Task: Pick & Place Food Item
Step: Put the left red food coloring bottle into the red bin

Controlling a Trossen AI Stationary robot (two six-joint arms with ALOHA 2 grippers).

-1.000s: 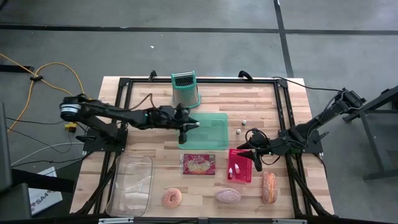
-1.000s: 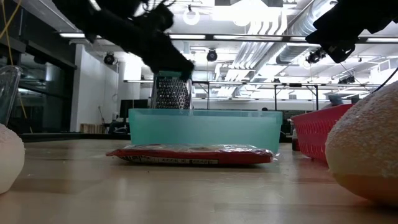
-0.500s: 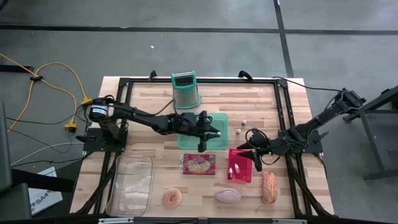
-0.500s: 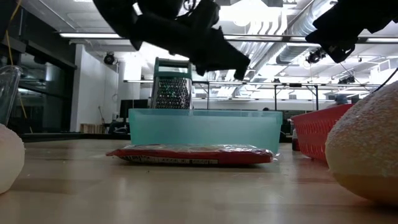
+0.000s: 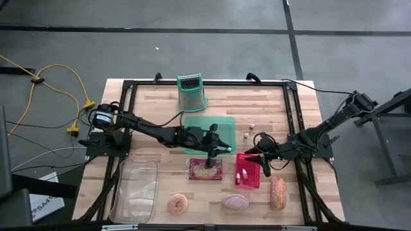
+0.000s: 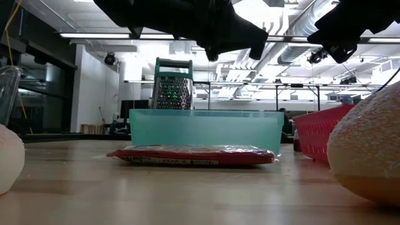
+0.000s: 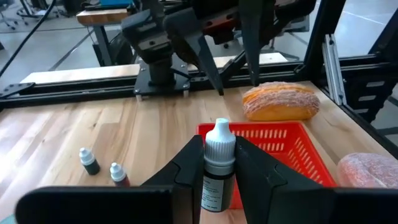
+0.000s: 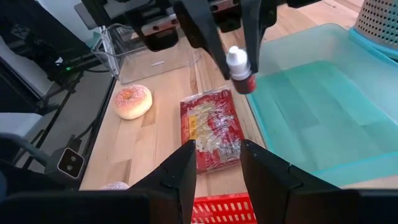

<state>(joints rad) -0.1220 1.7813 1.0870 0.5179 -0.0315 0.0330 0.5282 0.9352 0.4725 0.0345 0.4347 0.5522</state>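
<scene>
My left gripper (image 5: 225, 151) is shut on a small dropper bottle (image 7: 217, 168) with a white cap and dark body. It hangs over the near right corner of the teal tray (image 5: 221, 125), beside the red basket (image 5: 248, 171). The right wrist view shows this bottle (image 8: 239, 68) too. My right gripper (image 5: 260, 160) hovers over the basket's far edge, open, with nothing between its fingers (image 8: 186, 168). On the table lie a red noodle packet (image 5: 205, 169), a donut (image 5: 178, 205), a pink pastry (image 5: 235, 202) and a bread roll (image 5: 277, 192). My left gripper pinches the bottle's body just below the cap (image 7: 214, 186) between its two fingers. The fingers come nearly level from the table's left. The bottle stands upright with its cap up, lifted clear of tray, basket and table.
A metal grater (image 5: 191, 92) stands at the far edge behind the tray. A clear container (image 5: 136, 190) sits near the front left. Two small bottles (image 5: 249, 132) stand on the table right of the tray, and two more (image 5: 241, 175) lie in the basket.
My left gripper has travelled with the bottle from over the tray's left part toward the table's right and near edges. It is now at the tray's near right corner, close to the basket. The bottle stays upright in the hold.
</scene>
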